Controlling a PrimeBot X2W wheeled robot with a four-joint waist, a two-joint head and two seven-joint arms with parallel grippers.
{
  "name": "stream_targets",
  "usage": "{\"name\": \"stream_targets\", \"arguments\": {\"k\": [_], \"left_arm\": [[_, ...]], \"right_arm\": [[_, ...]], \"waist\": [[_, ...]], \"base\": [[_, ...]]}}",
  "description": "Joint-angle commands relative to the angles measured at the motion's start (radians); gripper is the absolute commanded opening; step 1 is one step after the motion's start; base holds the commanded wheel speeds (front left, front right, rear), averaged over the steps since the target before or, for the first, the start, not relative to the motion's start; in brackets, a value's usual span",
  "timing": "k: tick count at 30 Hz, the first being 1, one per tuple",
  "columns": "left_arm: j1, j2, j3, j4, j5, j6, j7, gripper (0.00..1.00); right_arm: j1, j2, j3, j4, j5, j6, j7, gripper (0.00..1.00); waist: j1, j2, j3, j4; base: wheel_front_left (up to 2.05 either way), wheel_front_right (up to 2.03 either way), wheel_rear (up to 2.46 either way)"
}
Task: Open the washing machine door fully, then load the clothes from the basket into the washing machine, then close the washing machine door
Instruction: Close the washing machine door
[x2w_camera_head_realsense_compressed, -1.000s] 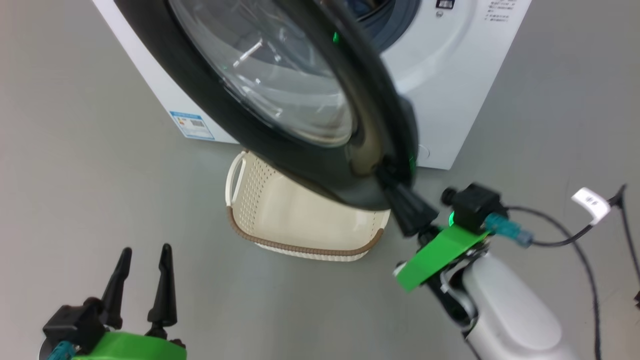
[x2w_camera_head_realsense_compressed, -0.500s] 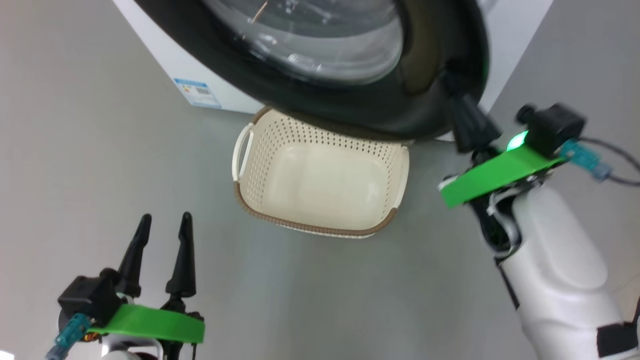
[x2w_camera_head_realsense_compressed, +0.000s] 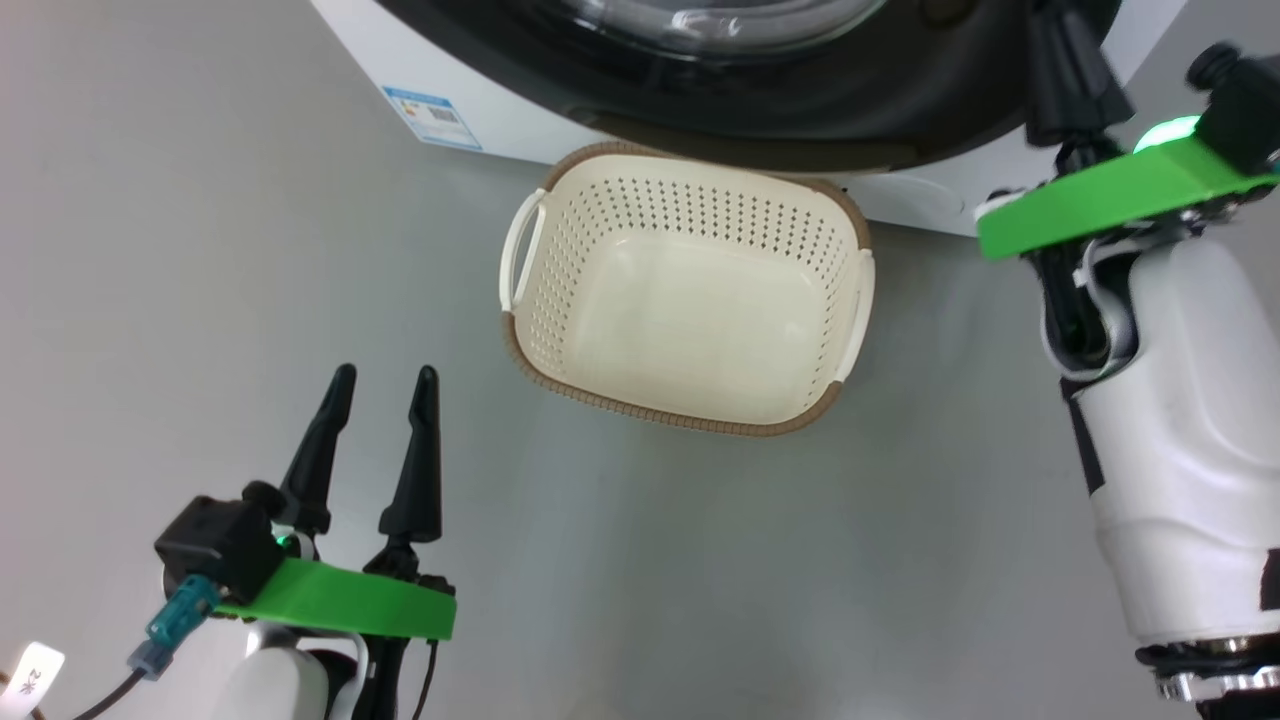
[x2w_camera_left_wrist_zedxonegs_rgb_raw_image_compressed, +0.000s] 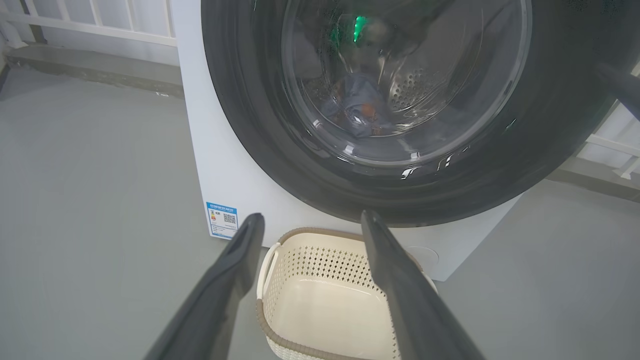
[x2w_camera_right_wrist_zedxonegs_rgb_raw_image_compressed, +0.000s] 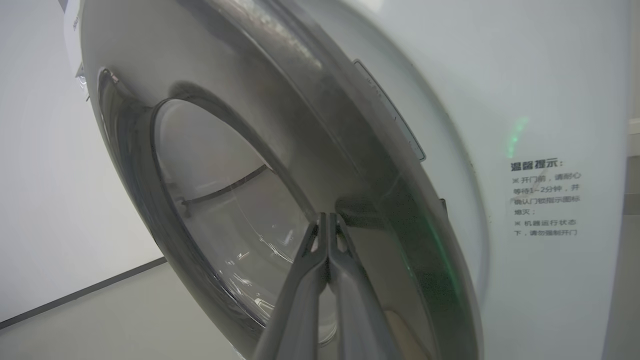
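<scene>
The cream basket (x2w_camera_head_realsense_compressed: 660, 415) stands empty on the floor in front of the white washing machine (x2w_camera_head_realsense_compressed: 500, 110). The black washing machine door (x2w_camera_head_realsense_compressed: 800, 110) lies close against the machine's front; whether it is latched I cannot tell. Through the door's glass (x2w_camera_left_wrist_zedxonegs_rgb_raw_image_compressed: 395, 75) a light blue garment with orange prints (x2w_camera_left_wrist_zedxonegs_rgb_raw_image_compressed: 357, 107) lies in the steel drum. My right gripper (x2w_camera_right_wrist_zedxonegs_rgb_raw_image_compressed: 327, 217) is shut with nothing in it, its tips against the door (x2w_camera_right_wrist_zedxonegs_rgb_raw_image_compressed: 250, 150) near the rim. It also shows at the head view's top right (x2w_camera_head_realsense_compressed: 1065, 40). My left gripper (x2w_camera_head_realsense_compressed: 386, 378) hangs open over the floor, left of the basket (x2w_camera_left_wrist_zedxonegs_rgb_raw_image_compressed: 320, 300).
A blue label (x2w_camera_head_realsense_compressed: 432, 117) marks the machine's lower left corner. A printed notice (x2w_camera_right_wrist_zedxonegs_rgb_raw_image_compressed: 545, 197) sits on the white front panel beside the door. Grey floor spreads left of and in front of the basket. White railings (x2w_camera_left_wrist_zedxonegs_rgb_raw_image_compressed: 90, 22) stand behind the machine.
The door has swung from half open to close against the machine, with my shut right gripper on its edge. The basket now shows whole. The head camera has shifted.
</scene>
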Motion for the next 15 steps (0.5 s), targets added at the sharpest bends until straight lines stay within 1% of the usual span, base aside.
{"name": "stream_targets", "arguments": {"k": [1,8,15], "left_arm": [[-0.024,0.016,0.03,-0.028,-0.008,-0.003,-0.006,1.0],[-0.046,0.01,0.018,-0.031,-0.013,-0.003,-0.006,1.0],[-0.073,0.006,0.009,-0.03,-0.015,-0.003,-0.006,1.0]], "right_arm": [[-0.029,0.016,0.005,-0.023,-0.012,0.0,-0.005,0.0],[-0.096,0.014,-0.032,-0.022,-0.018,0.0,-0.005,0.0],[-0.145,0.028,-0.087,-0.027,-0.044,0.0,-0.005,0.0]], "waist": [[0.0,-0.0001,0.02,0.017],[0.0,-0.0001,0.058,0.03],[0.0,-0.0001,0.091,0.034]], "base": [[0.0,0.0,0.0],[0.0,0.0,0.0],[0.0,0.0,0.0]]}}
